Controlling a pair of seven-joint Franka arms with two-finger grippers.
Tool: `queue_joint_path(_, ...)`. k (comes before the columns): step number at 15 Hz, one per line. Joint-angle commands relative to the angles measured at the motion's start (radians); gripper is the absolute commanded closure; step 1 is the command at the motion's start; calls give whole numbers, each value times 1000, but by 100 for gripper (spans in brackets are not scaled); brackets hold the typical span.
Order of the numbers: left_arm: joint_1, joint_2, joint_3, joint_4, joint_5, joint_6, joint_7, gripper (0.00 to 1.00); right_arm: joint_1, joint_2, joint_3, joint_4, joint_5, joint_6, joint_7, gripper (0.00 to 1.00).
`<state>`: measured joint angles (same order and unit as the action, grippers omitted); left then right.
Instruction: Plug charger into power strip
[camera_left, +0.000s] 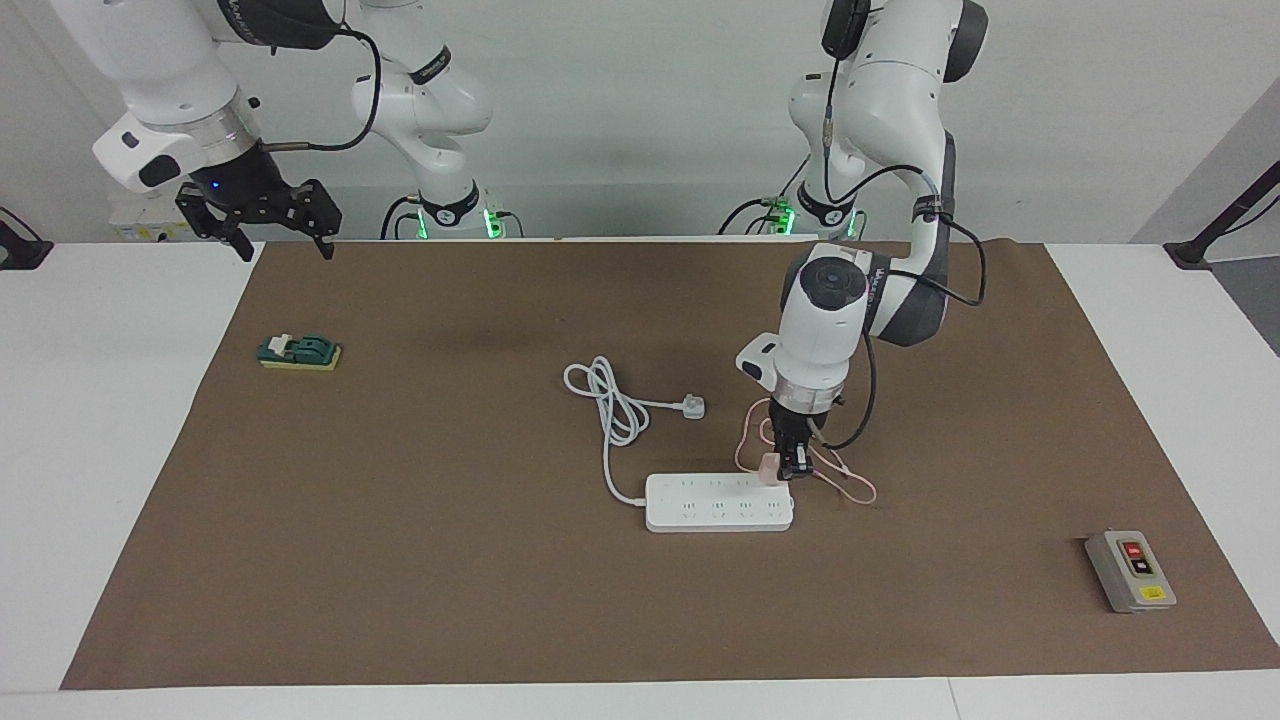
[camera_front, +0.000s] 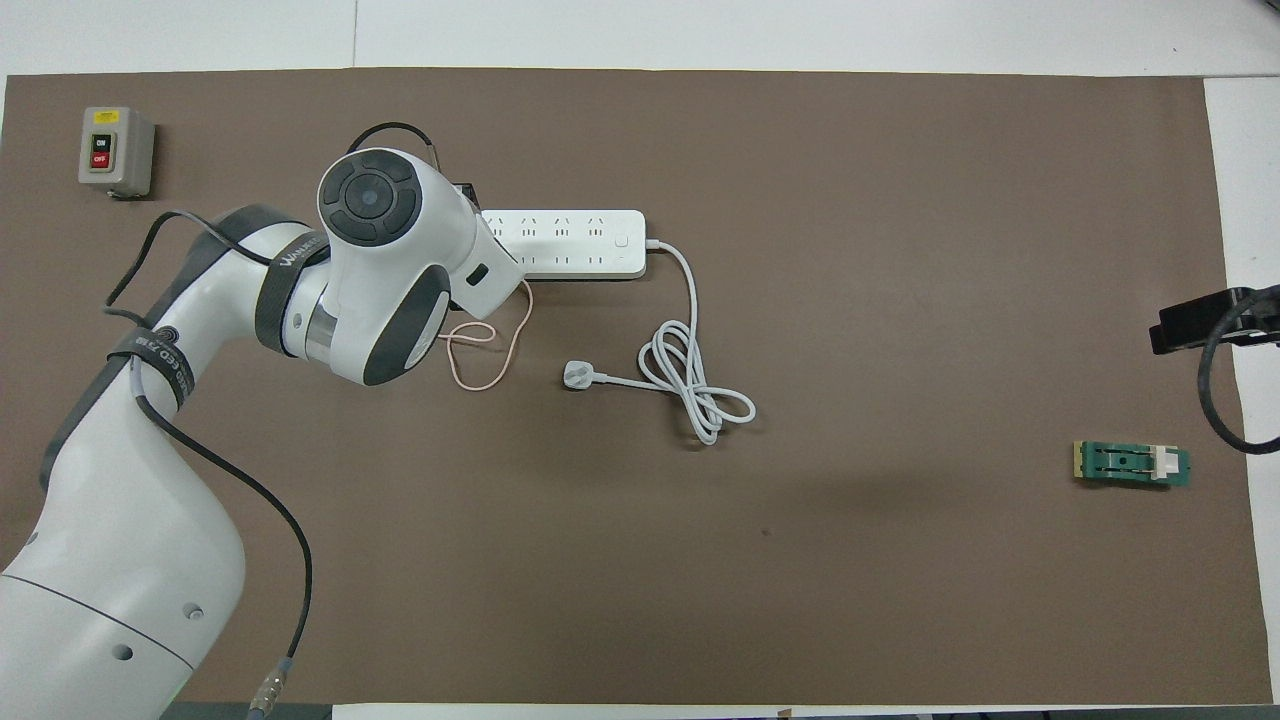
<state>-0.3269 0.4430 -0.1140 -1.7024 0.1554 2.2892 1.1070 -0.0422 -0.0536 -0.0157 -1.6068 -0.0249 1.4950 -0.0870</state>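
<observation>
The white power strip (camera_left: 718, 502) (camera_front: 570, 243) lies flat on the brown mat near the middle of the table. My left gripper (camera_left: 790, 464) points straight down, shut on the small pink charger (camera_left: 769, 467). The charger is at the strip's end toward the left arm's end of the table, over the socket row nearer the robots. Whether its prongs are in a socket cannot be told. Its thin pink cable (camera_left: 848, 487) (camera_front: 490, 350) loops on the mat beside the strip. In the overhead view my left wrist hides the charger. My right gripper (camera_left: 268, 228) waits open, raised by its own base.
The strip's thick white cord coils to a three-pin plug (camera_left: 691, 406) (camera_front: 578, 375), nearer the robots than the strip. A grey button box (camera_left: 1130, 571) (camera_front: 115, 150) sits at the left arm's end. A green switch block (camera_left: 300, 352) (camera_front: 1132, 464) sits at the right arm's end.
</observation>
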Motion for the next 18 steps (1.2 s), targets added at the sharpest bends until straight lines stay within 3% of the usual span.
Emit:
queue_joint_path(1, -21, -17, 13, -39, 13, 10, -32, 100, -5, -6, 5, -7, -15, -4, -19, 0)
queue_joint_path(7, -17, 39, 10, 68, 4, -109, -30, 100, -1, -6, 7, -7, -15, -4, -17, 0)
queue_joint_path(18, -7, 131, 7, 187, -7, -197, -29, 100, -5, -6, 5, -4, -13, -2, -16, 0)
